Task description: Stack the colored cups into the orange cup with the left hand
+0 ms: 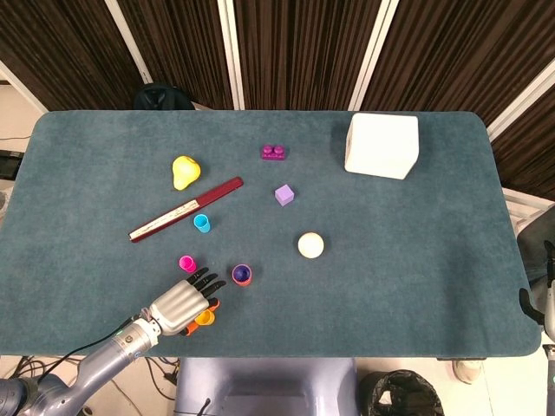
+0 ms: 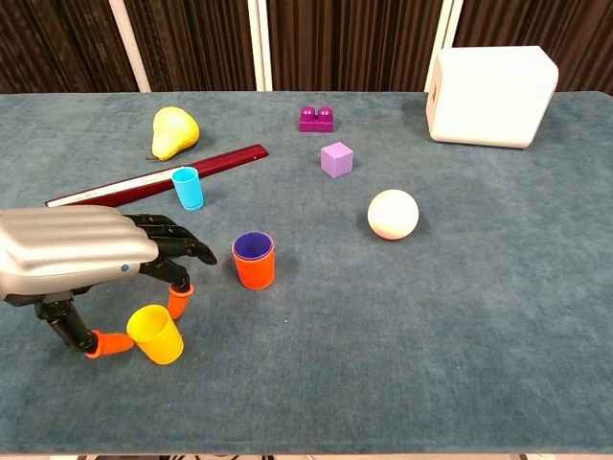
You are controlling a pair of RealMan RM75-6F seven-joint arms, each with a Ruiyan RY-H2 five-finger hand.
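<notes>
- Yellow cup (image 2: pixel 156 333) sits at the lower left of the chest view, tilted, with the left hand (image 2: pixel 81 259) over it; an orange-tipped thumb and a fingertip touch its sides, so the hand looks to be closing on it, though a firm pinch cannot be confirmed.
- Judged step: grasping the yellow cup; the next move calls for a secure hold, a lift, and carrying it rightward over the orange cup.
- Pink cup (image 1: pixel 186 263) stands just above the hand in the head view; the blue cup (image 2: pixel 188 187) stands upright and empty by the red ruler (image 2: pixel 158 175).
- Orange cup (image 2: pixel 254 260) stands upright near the hand's right, already holding a purple cup (image 2: pixel 253 246) nested inside.
- Right hand is partly in sight at the right edge of the head view.
</notes>
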